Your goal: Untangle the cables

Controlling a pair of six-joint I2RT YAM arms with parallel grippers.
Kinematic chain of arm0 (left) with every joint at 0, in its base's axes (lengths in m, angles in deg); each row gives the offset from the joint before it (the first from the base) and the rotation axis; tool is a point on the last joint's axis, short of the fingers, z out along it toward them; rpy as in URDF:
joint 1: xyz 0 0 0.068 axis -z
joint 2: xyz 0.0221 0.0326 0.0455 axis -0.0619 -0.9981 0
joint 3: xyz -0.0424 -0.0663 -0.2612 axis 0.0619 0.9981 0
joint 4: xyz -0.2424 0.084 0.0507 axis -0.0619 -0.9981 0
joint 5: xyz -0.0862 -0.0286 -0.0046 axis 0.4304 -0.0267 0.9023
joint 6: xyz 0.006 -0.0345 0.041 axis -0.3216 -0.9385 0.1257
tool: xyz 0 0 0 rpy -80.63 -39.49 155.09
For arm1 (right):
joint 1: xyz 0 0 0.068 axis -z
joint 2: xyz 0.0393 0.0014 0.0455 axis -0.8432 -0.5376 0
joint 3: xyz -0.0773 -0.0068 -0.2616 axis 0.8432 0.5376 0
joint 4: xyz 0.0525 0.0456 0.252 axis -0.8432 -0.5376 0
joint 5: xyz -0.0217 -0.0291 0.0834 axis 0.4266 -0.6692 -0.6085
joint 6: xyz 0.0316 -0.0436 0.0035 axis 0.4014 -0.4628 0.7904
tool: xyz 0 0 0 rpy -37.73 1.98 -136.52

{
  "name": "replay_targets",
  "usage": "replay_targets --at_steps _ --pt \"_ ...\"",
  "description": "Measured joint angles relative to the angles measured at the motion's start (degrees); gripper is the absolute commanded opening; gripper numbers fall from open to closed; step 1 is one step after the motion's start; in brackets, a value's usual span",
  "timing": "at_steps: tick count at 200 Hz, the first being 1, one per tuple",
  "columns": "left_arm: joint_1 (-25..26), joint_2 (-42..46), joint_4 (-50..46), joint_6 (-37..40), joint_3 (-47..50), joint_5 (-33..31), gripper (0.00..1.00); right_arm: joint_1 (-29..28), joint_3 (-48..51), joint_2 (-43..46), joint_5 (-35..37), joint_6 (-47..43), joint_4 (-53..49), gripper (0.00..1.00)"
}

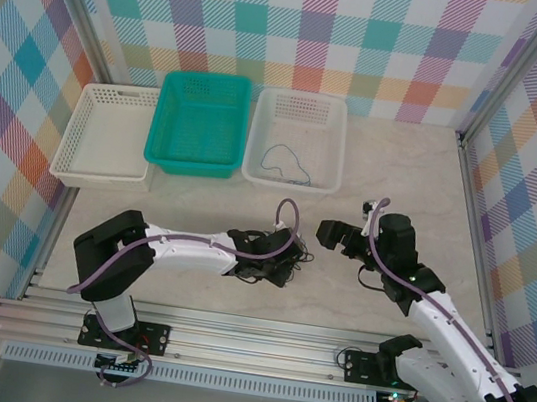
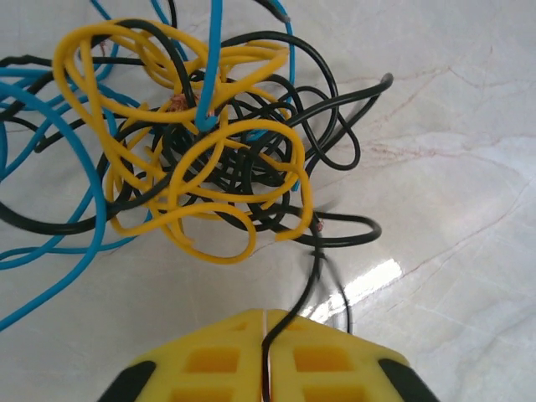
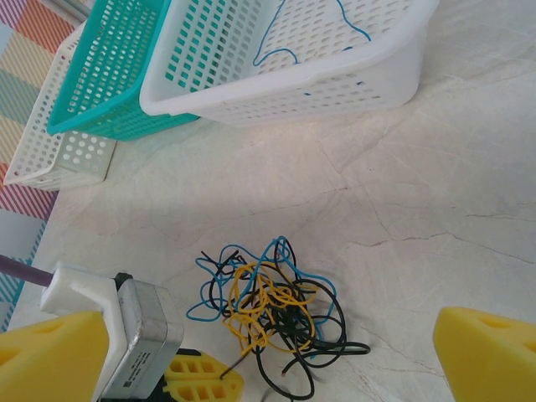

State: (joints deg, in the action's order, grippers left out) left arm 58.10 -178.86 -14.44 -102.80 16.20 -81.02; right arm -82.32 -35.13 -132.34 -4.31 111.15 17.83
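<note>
The cables (image 2: 193, 142) lie in a tangled clump of blue, black and yellow wires on the marble tabletop, and the clump (image 3: 268, 306) also appears in the right wrist view. My left gripper (image 2: 266, 327) is shut on a black cable (image 2: 311, 268) that runs from the clump's near edge into the seam between the yellow fingers (image 3: 203, 377). From above, the left gripper (image 1: 274, 263) sits over the clump at the table's middle. My right gripper (image 1: 339, 237) hovers just right of it, open, its yellow fingers (image 3: 490, 352) wide apart with nothing between them.
Three baskets stand in a row at the back: a white one (image 1: 107, 131) on the left, a teal one (image 1: 200, 120) in the middle, and a white one (image 1: 332, 145) on the right holding a single blue cable (image 1: 284, 163). Metal frame rails border the table.
</note>
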Motion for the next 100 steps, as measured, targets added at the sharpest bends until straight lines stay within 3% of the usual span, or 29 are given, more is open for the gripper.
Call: replay_targets --at_steps 52,100 --pt "-0.1 6.1 -3.1 -0.4 -1.2 0.0 0.00 0.0 2.3 0.0 -2.0 -1.0 0.9 1.00" --pt "-1.9 11.4 -5.4 -1.1 -6.3 5.0 0.00 0.0 5.4 0.0 -5.2 -3.3 4.4 1.00"
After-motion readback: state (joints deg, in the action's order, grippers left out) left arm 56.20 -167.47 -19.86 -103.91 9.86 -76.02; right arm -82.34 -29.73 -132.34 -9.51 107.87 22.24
